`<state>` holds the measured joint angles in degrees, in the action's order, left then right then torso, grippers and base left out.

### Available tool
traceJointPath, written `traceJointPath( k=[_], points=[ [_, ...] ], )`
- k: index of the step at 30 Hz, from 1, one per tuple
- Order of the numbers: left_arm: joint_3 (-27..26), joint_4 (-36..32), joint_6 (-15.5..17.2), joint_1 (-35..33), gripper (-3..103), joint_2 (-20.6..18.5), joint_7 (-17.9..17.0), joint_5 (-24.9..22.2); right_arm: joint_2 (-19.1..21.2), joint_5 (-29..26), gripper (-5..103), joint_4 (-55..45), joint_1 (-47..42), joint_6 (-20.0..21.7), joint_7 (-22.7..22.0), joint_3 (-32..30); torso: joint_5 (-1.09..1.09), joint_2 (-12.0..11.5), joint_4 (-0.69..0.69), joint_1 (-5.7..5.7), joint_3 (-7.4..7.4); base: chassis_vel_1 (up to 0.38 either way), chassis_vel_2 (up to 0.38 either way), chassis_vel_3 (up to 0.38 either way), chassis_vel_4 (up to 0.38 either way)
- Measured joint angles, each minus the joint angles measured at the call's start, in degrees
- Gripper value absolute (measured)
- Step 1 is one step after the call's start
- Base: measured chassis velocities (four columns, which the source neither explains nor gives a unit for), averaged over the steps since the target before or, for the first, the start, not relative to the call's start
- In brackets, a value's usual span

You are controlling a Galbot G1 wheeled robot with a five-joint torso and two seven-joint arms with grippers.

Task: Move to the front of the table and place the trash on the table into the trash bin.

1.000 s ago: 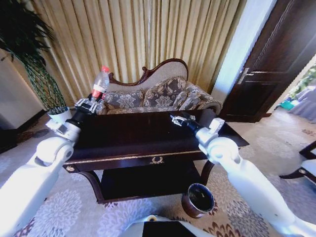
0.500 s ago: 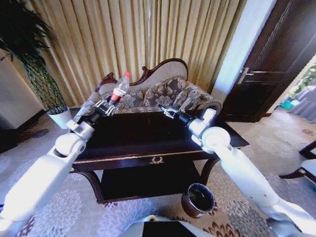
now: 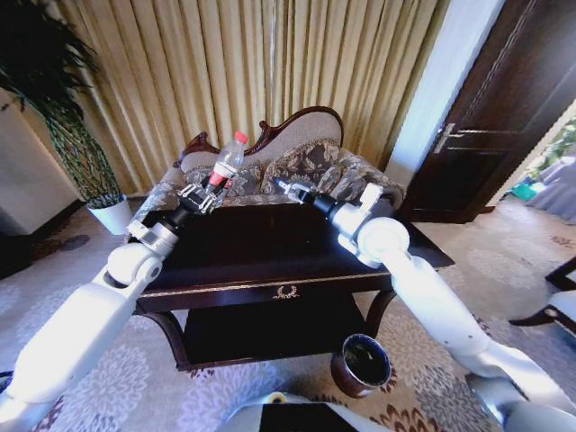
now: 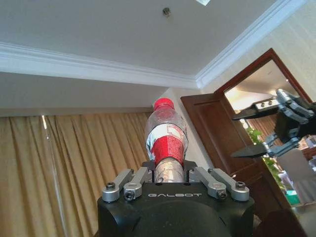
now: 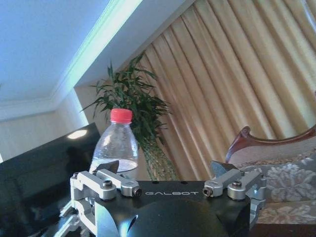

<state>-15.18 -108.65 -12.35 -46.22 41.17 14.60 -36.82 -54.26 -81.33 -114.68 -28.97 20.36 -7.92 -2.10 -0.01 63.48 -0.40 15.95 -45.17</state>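
While the left gripper (image 3: 200, 197) hangs raised over the back left of the table (image 3: 270, 241), it is clenched round the base of the bottle (image 3: 225, 166) — red cap up, tilted slightly toward the sofa (image 3: 297, 171); from the left wrist the bottle (image 4: 166, 140) stands straight out from between the fingers (image 4: 129, 183). Over to the right, the right gripper (image 3: 282, 186) reaches across the table's back edge with its fingers spread, grasping nothing, close beside the bottle but apart from it; down on the carpet, the bin (image 3: 361, 364) sits at the table's front right leg — dark inside, shiny rim.
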Motion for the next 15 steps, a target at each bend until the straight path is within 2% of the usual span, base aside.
traceJointPath(
  k=[15],
  points=[
    [7.89,3.35,0.96,7.32,28,2.80,-0.48,0.74,-1.85,0.35,100,2.43,3.33,0.03,0.15,2.31,0.00,0.00,0.00,0.00,0.00,0.000,0.000,0.000,0.000]
  ],
)
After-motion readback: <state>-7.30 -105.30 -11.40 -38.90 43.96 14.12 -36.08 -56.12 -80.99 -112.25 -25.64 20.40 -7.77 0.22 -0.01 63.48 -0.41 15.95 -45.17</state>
